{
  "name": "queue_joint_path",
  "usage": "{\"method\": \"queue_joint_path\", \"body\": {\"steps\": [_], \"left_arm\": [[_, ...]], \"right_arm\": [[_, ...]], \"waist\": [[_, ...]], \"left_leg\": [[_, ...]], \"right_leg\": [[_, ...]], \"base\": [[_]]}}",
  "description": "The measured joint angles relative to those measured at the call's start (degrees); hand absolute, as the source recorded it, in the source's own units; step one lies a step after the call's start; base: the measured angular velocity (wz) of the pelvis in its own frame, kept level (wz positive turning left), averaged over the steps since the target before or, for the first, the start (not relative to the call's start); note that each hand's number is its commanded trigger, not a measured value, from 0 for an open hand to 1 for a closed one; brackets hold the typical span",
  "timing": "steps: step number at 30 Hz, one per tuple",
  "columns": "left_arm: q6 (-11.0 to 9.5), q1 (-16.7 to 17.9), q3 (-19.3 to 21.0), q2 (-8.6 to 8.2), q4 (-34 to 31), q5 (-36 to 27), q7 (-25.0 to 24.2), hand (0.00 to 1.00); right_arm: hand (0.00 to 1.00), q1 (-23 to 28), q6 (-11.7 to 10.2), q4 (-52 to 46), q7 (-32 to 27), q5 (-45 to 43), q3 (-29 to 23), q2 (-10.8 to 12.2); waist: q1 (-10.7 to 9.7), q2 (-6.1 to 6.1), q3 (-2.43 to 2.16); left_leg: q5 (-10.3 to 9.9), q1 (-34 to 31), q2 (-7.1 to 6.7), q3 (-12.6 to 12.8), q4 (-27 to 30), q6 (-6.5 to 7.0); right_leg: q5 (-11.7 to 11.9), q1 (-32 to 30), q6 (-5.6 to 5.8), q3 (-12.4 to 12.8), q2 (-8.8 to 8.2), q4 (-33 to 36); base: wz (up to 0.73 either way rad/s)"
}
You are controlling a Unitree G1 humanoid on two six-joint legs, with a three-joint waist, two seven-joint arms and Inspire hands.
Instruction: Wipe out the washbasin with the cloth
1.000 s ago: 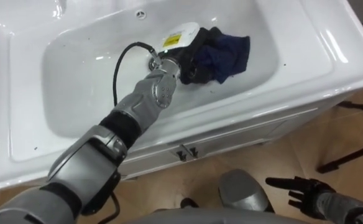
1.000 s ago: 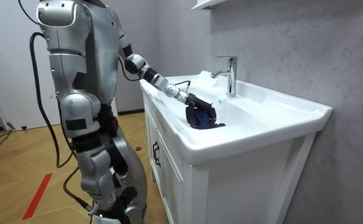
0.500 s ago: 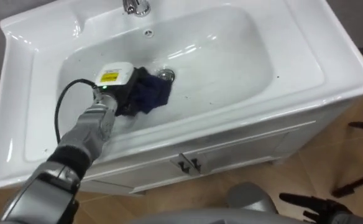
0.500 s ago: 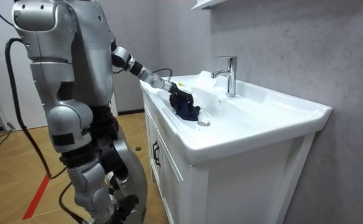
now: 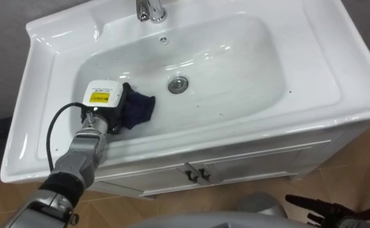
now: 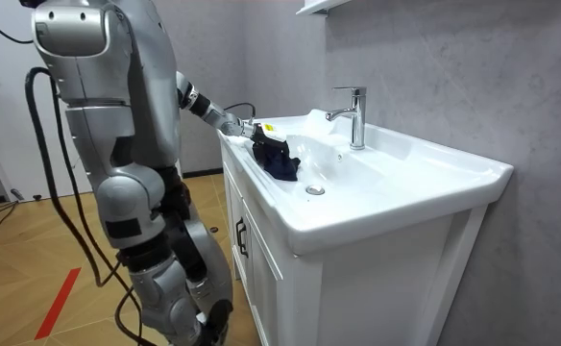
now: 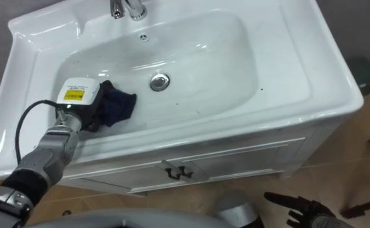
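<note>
Left hand [image 5: 109, 111] pinches the crumpled dark blue cloth [image 5: 140, 109] on the left slope of the smooth, glossy white basin [image 5: 236, 57], near the round metal drain [image 5: 178, 83], while my right hand [image 7: 297, 208] hangs spread low before the cabinet [image 5: 248, 161].

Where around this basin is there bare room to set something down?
The basin is bare right of the drain, up to its right wall, and along its wide right rim. The bowl's left is crowded: the left robot hand and dark blue cloth sit there.
</note>
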Motion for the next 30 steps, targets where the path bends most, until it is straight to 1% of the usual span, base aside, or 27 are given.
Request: {"method": "queue_joint_path", "body": {"steps": [4, 7, 11, 14, 17, 18, 20, 21, 22, 23, 24, 25, 26, 27, 28, 29, 30], "left_arm": [[0.44, 1.45, 0.31, 0.01, -2.15, 0.02, 0.0, 1.0], [0.43, 2.02, 0.23, 0.0, -3.09, 0.01, 0.0, 1.0], [0.47, 3.14, 0.22, 0.08, -4.09, -0.01, 0.74, 1.0], [1.1, 3.71, -0.03, 0.04, -5.06, -0.03, 0.87, 1.0], [2.31, 3.37, -1.05, -0.01, -6.0, -0.32, 0.66, 1.0], [2.79, 2.93, -1.73, -0.19, -6.04, -0.37, 0.66, 1.0], [4.34, 2.22, -2.79, -1.11, -6.13, -0.64, 0.56, 1.0], [5.44, 1.56, -3.54, -1.47, -6.74, -1.15, -0.08, 1.0], [6.0, 0.74, -4.1, -1.81, -7.21, -1.91, -1.26, 1.0], [6.18, 0.24, -4.31, -2.14, -7.21, -2.05, -1.91, 1.0], [6.35, -0.58, -4.63, -2.92, -7.02, -3.0, -3.16, 1.0], [6.37, -1.55, -4.7, -3.75, -6.97, -4.08, -4.28, 1.0], [6.36, -1.91, -4.78, -4.15, -6.98, -4.98, -4.64, 1.0], [6.35, -2.88, -5.01, -5.13, -6.55, -6.74, -5.08, 1.0], [6.34, -4.14, -5.23, -6.26, -6.43, -8.33, -5.77, 1.0], [6.34, -4.75, -5.66, -6.57, -6.41, -9.38, -6.06, 1.0], [6.33, -5.89, -6.85, -7.07, -6.55, -11.55, -6.69, 1.0]], "right_arm": [[0.0, 0.14, -0.34, -0.07, -0.15, 0.22, -0.04, -0.06], [0.0, 0.19, -0.74, -0.05, -0.09, 0.18, -0.02, -0.04], [0.0, 0.47, -1.45, -0.13, 0.0, 0.22, 0.2, -0.04], [0.0, 0.45, -1.68, -0.16, -0.11, 0.17, 1.92, 0.06], [0.0, 0.39, -1.83, -0.05, -0.52, 0.34, 1.94, 0.57], [0.0, 0.37, -1.9, 0.11, -0.63, 0.31, 2.47, 0.62], [0.0, 0.09, -1.88, 0.73, -0.63, 0.31, 3.55, 0.62], [0.0, -0.11, -1.78, 1.24, -0.57, 0.28, 3.65, 0.67], [0.0, -0.04, -1.75, 1.22, -0.58, 0.18, 4.08, 0.67], [0.0, -0.06, -1.73, 1.24, -0.61, 0.13, 4.24, 0.67], [0.0, -0.1, -1.72, 1.25, -0.64, 0.09, 5.1, 0.67], [0.0, -0.32, -1.72, 1.26, -0.69, 0.21, 5.23, 0.71], [0.0, -0.48, -1.76, 1.26, -0.79, 0.22, 5.22, 0.74], [0.0, -0.66, -1.93, 1.24, -1.16, 0.22, 5.24, 0.73], [0.0, -0.69, -1.98, 1.3, -1.36, 0.2, 5.29, 0.73], [0.0, -0.76, -1.99, 1.43, -1.39, 0.21, 5.37, 0.78], [0.0, -1.12, -1.95, 1.81, -1.57, 0.2, 6.03, 1.0]], "waist": [[1.21, -0.03, 0.01], [1.88, -0.07, 0.02], [1.99, -0.13, 0.03], [1.9, -0.26, 0.12], [1.24, -0.5, 0.29], [0.81, -0.65, 0.41], [0.46, -0.95, 0.62], [0.09, -1.11, 0.74], [-0.01, -1.3, 0.87], [-0.05, -1.4, 0.95], [-0.11, -1.49, 1.01], [-0.7, -1.59, 1.08], [-1.11, -1.62, 1.1], [-1.82, -1.67, 1.14], [-2.16, -1.85, 1.27], [-2.3, -1.98, 1.36], [-2.68, -2.3, 1.59]], "left_leg": [[0.13, 0.07, 0.12, -0.08, 0.03, -0.22], [0.24, 0.46, 0.15, -0.74, -0.16, -0.4], [0.35, 0.9, 0.11, -0.74, -0.49, -0.58], [0.37, 0.91, 0.03, -0.73, -0.52, -0.6], [0.48, 0.9, -0.19, -0.92, -1.44, -0.76], [0.48, 0.87, -0.27, -0.88, -1.59, -0.76], [0.48, 0.82, -0.43, -0.92, -1.72, -0.76], [0.48, 0.76, -0.48, -1.08, -1.7, -0.75], [0.48, 0.72, -0.61, -1.08, -1.59, -0.73], [0.51, 0.71, -0.68, -1.08, -1.51, -0.69], [0.52, 0.69, -0.89, -1.27, -1.45, -0.67], [0.62, 0.66, -1.13, -1.39, -1.45, -0.51], [0.68, 0.58, -1.27, -1.39, -1.46, -0.4], [0.71, 0.43, -1.46, -1.39, -1.46, -0.35], [0.73, 0.42, -1.65, -1.51, -1.46, -0.32], [0.73, 0.4, -1.74, -1.57, -1.46, -0.3], [0.73, 0.35, -1.88, -1.47, -1.45, -0.28]], "right_leg": [[-0.29, 0.22, -0.46, -0.31, 0.08, -0.03], [-0.38, 1.1, -0.64, -0.83, 0.2, -0.76], [-0.47, 1.45, -0.78, -0.87, 0.21, -1.04], [-0.6, 1.41, -0.84, -0.92, 0.1, -0.92], [-0.79, 1.41, -0.74, -1.89, -0.16, -0.93], [-0.83, 1.53, -0.69, -2.6, -0.31, -0.93], [-0.91, 1.53, -0.54, -2.88, -0.52, -0.85], [-0.95, 1.53, -0.46, -3.02, -0.65, -0.9], [-1.03, 1.53, -0.31, -3.12, -0.85, -0.77], [-1.06, 1.53, -0.25, -3.13, -0.96, -0.72], [-1.1, 1.57, -0.13, -3.19, -1.16, -0.68], [-1.1, 1.59, 0.06, -3.54, -1.38, -0.64], [-1.15, 1.6, 0.17, -3.73, -1.55, -0.64], [-1.22, 1.66, 0.38, -4.13, -1.86, -0.64], [-1.27, 1.76, 0.58, -4.38, -2.11, -0.63], [-1.29, 1.77, 0.67, -4.44, -2.22, -0.62], [-1.34, 1.76, 0.8, -4.51, -2.35, -0.57]], "base": [[0.04], [0.07], [0.0], [0.02], [0.21], [0.23], [0.17], [0.07], [0.05], [0.04], [0.04], [0.07], [0.14], [0.17], [0.16], [0.1], [0.05]]}}
